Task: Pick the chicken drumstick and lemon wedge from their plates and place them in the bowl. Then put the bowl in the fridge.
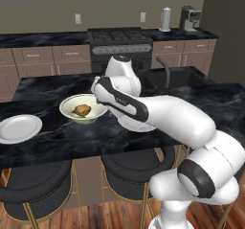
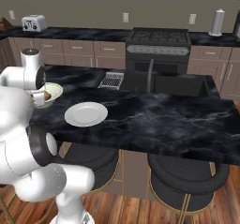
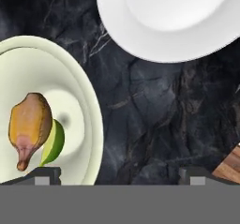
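Your hand view has the bowl (image 3: 91,138) at left, chicken drumstick (image 3: 29,127) and lemon wedge (image 3: 54,141) touching each other inside it. Your jaws stand wide open, holding nothing, the gripper (image 3: 119,174) over the dark table (image 3: 154,115). One plate (image 3: 173,21) sits upper right, near the bowl. In the left base view another plate (image 1: 19,127) is at far left.

Base views flank arm, sharing bowl (image 1: 84,109); hand view close, downward.
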Robot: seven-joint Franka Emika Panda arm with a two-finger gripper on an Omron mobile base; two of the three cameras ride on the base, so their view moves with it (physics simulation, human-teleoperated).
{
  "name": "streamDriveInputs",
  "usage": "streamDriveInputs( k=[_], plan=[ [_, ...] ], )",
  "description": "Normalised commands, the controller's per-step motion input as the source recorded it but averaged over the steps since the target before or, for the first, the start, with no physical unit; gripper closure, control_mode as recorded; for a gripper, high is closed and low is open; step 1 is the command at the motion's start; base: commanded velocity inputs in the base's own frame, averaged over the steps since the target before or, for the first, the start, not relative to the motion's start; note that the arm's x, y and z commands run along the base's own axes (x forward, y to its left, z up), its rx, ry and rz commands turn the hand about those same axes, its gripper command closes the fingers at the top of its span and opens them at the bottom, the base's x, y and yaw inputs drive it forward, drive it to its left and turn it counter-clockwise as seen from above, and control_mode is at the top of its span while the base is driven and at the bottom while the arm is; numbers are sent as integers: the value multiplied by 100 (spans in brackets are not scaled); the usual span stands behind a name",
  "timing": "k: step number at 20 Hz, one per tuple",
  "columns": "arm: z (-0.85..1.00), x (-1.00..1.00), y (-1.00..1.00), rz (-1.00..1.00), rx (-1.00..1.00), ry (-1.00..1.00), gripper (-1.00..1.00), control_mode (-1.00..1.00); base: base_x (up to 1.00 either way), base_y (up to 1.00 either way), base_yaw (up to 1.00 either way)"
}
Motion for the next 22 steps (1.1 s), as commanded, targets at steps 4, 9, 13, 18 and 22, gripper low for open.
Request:
streamDriveInputs(
  k=[4,9,13,18,22],
  plan=[
    [15,-43,-36,16,12,-1,-100,-100,0,0,0],
    [2,-17,-23,8,4,-2,-100,-100,0,0,0],
    [6,14,-14,2,0,0,-100,-100,0,0,0],
    [0,18,0,0,0,0,-100,-100,0,0,0],
    [-1,26,5,0,0,0,-100,-100,0,0,0]
  ],
)
